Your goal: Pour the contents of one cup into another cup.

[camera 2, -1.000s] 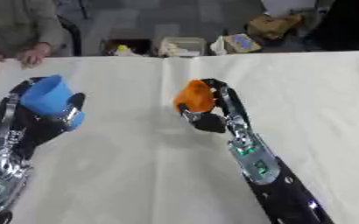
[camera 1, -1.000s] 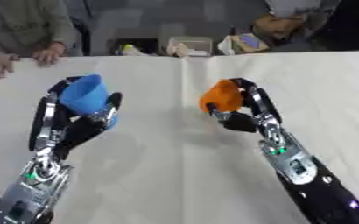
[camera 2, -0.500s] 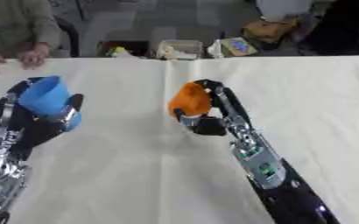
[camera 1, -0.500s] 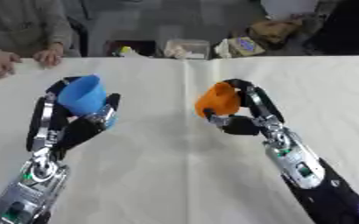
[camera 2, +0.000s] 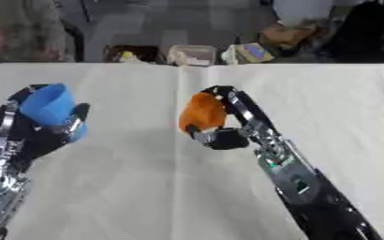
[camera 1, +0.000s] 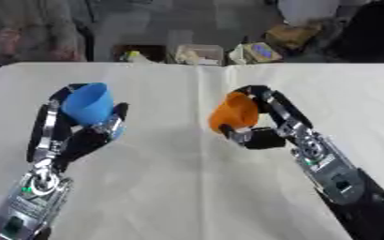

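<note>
Holding one cup in each hand, we are positioned over the white-covered table (camera 1: 187,187), which fills most of the frame.

Left hand (camera 1: 77,136): fingers and thumb curled round the blue cup (camera 1: 89,104), left of centre in the frame. The cup's mouth faces up and toward the upper left; it tilts a little. We cannot see any contents inside it. The left forearm runs down to the lower left corner.

Right hand (camera 1: 265,126): fingers arched over the top of the orange cup (camera 1: 233,114), thumb beneath it, so the cup is clasped between them. This cup sits just right of the frame's centre and is tipped on its side, with its body pointing toward the blue cup. Whether its mouth faces left we cannot tell, and no contents are visible. The right forearm runs down to the lower right corner.

Both cups appear lifted clear of the cloth; a faint shadow lies under each. They are well apart, with bare tablecloth and a central crease between them.

Beyond the far table edge, at the top of the frame, we note a row of small containers (camera 1: 197,54) on a dark floor, blurred. A person's sleeve (camera 1: 31,33) shows at the upper left, not touching either cup.
</note>
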